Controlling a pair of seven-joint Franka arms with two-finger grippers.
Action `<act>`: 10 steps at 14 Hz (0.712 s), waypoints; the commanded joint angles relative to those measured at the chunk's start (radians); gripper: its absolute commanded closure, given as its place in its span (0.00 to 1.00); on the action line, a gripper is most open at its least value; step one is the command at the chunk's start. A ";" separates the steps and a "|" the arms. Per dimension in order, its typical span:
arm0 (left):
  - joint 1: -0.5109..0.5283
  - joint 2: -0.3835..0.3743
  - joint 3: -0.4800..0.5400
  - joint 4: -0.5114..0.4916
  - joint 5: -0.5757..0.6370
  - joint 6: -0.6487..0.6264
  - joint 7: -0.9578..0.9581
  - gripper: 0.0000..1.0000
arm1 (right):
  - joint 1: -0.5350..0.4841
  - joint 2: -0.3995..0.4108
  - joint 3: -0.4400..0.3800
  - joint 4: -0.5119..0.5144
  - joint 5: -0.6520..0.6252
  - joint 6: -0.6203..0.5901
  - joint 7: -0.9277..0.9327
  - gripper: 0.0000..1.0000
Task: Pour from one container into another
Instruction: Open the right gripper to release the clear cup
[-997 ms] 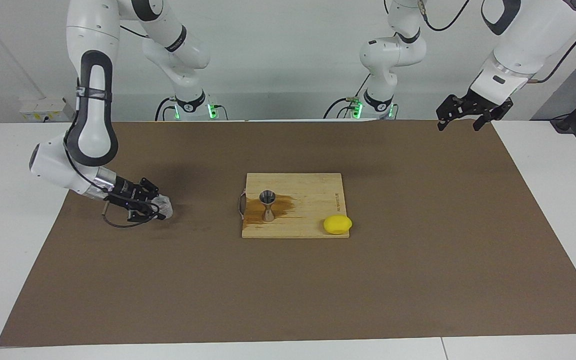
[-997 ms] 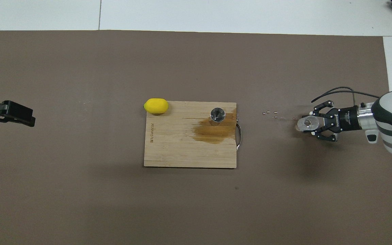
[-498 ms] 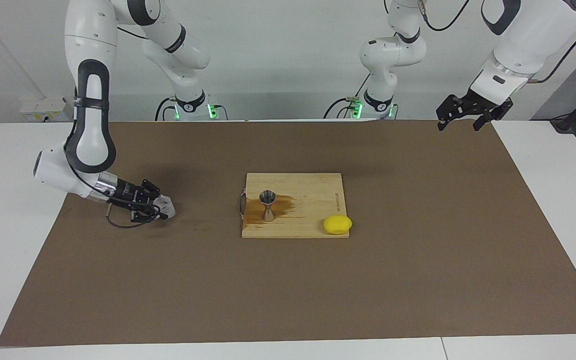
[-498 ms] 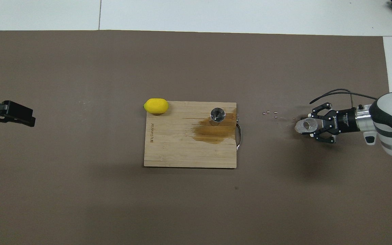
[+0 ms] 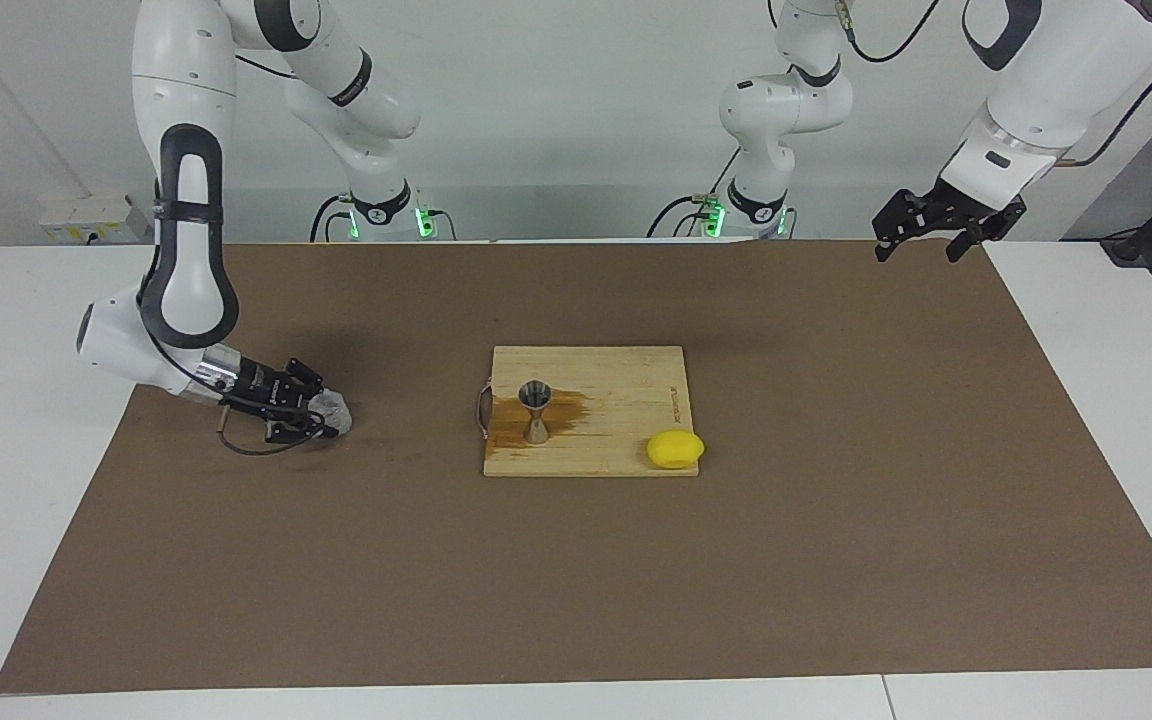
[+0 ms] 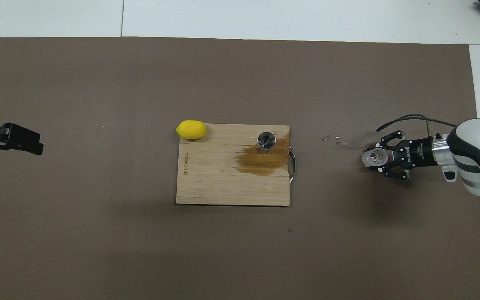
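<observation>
The small clear glass cup [image 5: 334, 410] [image 6: 373, 157] sits low at the mat toward the right arm's end of the table, mouth up. My right gripper [image 5: 321, 413] [image 6: 380, 159] slants down and is shut on the cup from the side. The steel hourglass jigger [image 5: 535, 410] [image 6: 266, 141] stands upright on the wooden cutting board [image 5: 626, 400] [image 6: 223, 187], well apart from the cup. My left gripper [image 5: 921, 236] [image 6: 36, 143] waits open and empty, raised over the middle of the mat's edge at the left arm's end.
A brown wet stain [image 6: 261, 160] spreads on the board around the jigger. A yellow lemon [image 5: 675, 449] [image 6: 191, 129] rests at the board's corner. Small droplets [image 6: 331, 139] dot the brown mat [image 5: 836, 520] between board and cup.
My right gripper has settled lower and shifted a little toward the robots, the glass cup still in it. The left arm, jigger and lemon have not moved.
</observation>
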 commanded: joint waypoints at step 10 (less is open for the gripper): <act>0.003 -0.023 0.001 -0.023 -0.009 0.001 0.005 0.00 | -0.063 -0.187 -0.006 -0.035 -0.256 0.022 -0.129 0.00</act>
